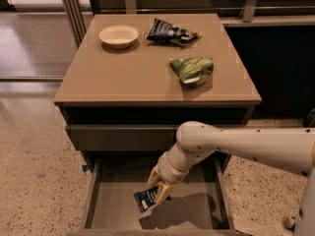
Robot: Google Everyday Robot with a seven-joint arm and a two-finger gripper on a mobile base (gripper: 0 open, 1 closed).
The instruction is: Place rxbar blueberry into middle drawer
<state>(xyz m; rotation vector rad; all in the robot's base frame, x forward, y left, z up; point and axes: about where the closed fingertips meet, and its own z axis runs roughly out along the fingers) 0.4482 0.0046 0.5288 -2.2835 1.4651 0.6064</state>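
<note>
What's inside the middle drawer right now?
Only the end effector, gripping the rxbar blueberry within the middle drawer; the floor showing is bare. The arm hides part of the right side and the back lies in shadow.

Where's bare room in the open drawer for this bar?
The middle drawer has a bare floor throughout: widest left of the gripper, which holds the rxbar blueberry near the centre, and also right, in the shadow of the arm. The cabinet top is crowded at back and right by bowl, dark blue snack bag and green snack bag.
</note>
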